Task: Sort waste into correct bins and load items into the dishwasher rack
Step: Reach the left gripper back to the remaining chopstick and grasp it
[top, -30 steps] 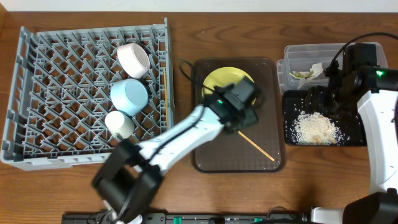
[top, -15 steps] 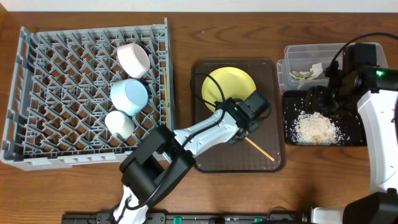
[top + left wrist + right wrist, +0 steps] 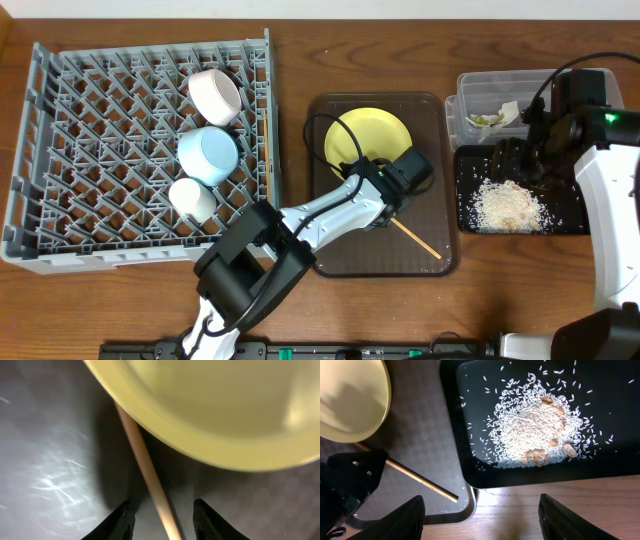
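- Overhead: the rack (image 3: pixel 60 90) holds the white bowl (image 3: pixel 215 95), blue bowl (image 3: pixel 208 155) and cup (image 3: pixel 192 198). The wrapper (image 3: pixel 487 120) lies in the tub (image 3: pixel 470 85) and the rice (image 3: pixel 508 205) in the black tray (image 3: pixel 570 215), so sorting looks done. The plate (image 3: pixel 368 135) and one chopstick (image 3: pixel 418 240) are left on the brown tray (image 3: pixel 340 260); I cannot place the second chopstick. The left gripper (image 3: pixel 390 200) is low at the plate's near edge, and the right gripper (image 3: pixel 515 160) hangs over the black tray.
- Left wrist: the fingers (image 3: pixel 122 520) stand narrowly parted on either side of the chopstick (image 3: pixel 145 467), not pinching it. It runs under the plate's (image 3: pixel 215 410) rim.
- Right wrist: the right gripper (image 3: pixel 480 515) is spread wide and empty above the black tray's (image 3: pixel 470 467) near rim, beside the rice (image 3: pixel 530 425).
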Available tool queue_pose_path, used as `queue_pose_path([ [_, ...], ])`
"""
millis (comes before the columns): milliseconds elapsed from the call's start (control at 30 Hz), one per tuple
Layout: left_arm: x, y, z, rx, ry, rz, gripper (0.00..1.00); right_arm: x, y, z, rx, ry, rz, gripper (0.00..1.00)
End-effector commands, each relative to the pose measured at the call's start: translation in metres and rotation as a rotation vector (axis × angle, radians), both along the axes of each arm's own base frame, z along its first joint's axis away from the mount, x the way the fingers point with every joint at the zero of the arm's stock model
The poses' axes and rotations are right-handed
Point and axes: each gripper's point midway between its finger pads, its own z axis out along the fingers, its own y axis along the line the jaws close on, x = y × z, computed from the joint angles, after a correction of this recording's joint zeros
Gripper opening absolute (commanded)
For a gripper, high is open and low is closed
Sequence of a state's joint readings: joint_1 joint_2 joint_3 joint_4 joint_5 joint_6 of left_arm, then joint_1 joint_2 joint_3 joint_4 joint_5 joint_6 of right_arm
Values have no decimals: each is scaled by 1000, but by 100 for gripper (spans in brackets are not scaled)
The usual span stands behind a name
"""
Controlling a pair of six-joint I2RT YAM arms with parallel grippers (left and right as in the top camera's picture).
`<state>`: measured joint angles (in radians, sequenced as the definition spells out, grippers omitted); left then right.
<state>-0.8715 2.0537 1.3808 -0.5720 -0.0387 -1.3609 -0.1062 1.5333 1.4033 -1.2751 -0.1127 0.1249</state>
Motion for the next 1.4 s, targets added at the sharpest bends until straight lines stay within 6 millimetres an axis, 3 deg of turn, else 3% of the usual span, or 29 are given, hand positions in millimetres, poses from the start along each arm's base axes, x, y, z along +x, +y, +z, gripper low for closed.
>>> queue_pose_path([
  [0,-3,31,-32,154,4,5,41,1,0,1,3,-4,4,71],
  [200,-2,32,-32,168,-3,-40,43,1,0,1,3,-4,4,71],
  [333,-2,32,-32,172,-3,-53,56,1,0,1,3,-4,4,71],
  [567,-11,23,-34,121,50,-67,64,1,0,1,3,-5,4,71],
  [600,-14,20,-34,104,64,-70,64,1,0,1,3,-5,4,71],
  [767,-46,-1,-30,-36,267,3,35,1,0,1,3,-4,4,71],
  [800,-50,-2,-26,-48,302,21,34,1,0,1,3,-5,4,71],
  [967,-43,2,-2,17,291,42,36,1,0,1,3,-4,4,71],
  [1133,-20,-16,28,-28,223,43,40,1,0,1,3,-4,4,71],
  [1233,-15,-18,30,-51,221,85,41,1,0,1,3,-4,4,71],
  [1367,-26,-13,29,-30,272,125,43,1,0,1,3,-5,4,72],
])
